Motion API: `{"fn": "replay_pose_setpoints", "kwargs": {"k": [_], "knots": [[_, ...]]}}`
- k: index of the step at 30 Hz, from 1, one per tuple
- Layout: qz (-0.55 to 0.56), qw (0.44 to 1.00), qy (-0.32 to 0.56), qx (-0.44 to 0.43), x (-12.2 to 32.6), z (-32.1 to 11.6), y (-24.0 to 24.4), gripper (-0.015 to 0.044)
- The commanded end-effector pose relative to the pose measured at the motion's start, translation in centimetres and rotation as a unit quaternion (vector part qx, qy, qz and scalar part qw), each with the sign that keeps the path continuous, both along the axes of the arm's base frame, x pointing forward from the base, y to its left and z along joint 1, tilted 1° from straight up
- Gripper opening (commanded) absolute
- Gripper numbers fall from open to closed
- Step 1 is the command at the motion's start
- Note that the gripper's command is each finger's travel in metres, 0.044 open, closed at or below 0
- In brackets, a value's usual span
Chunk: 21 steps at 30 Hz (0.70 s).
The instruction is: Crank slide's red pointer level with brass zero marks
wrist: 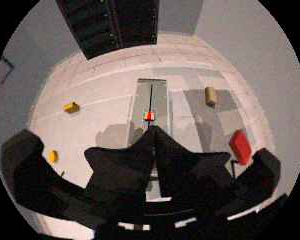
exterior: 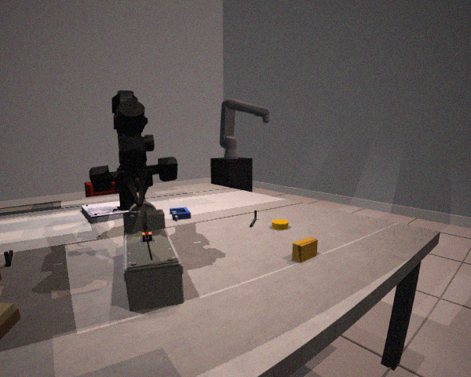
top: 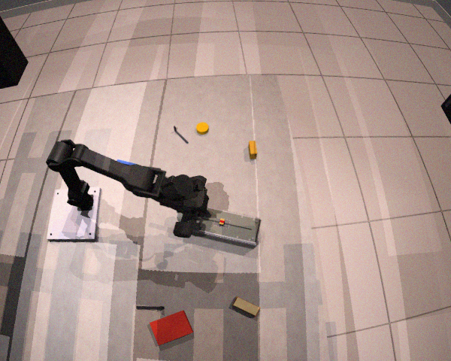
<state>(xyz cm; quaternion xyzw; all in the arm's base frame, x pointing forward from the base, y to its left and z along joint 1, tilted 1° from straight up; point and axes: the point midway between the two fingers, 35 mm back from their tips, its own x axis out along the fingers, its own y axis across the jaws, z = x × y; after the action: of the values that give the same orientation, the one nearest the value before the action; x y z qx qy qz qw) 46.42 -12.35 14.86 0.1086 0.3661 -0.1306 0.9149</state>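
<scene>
The machine is a long grey-green box with a slot along its top. The small red pointer sits on the slot between two yellow brass marks and looks about level with them; an exact match is too small to tell. A grey round crank part stands at the box's end nearest the arm base. My gripper is shut, its fingertips together, right at the top of the crank part. No handle shows between the fingers; the gripper hides most of the crank.
A yellow disc, a dark bent rod and an orange block lie to one side of the machine. A red block, a tan block and a dark rod lie on the other.
</scene>
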Motion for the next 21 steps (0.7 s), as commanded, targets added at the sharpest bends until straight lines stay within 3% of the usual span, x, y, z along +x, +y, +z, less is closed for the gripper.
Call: {"fn": "replay_pose_setpoints", "kwargs": {"k": [1,6,21], "knots": [[0.0,1.0,0.0,0.0,0.0,0.0,0.0,0.0],[0.0,1.0,0.0,0.0,0.0,0.0,0.0,0.0],[0.0,1.0,0.0,0.0,0.0,0.0,0.0,0.0394]]}}
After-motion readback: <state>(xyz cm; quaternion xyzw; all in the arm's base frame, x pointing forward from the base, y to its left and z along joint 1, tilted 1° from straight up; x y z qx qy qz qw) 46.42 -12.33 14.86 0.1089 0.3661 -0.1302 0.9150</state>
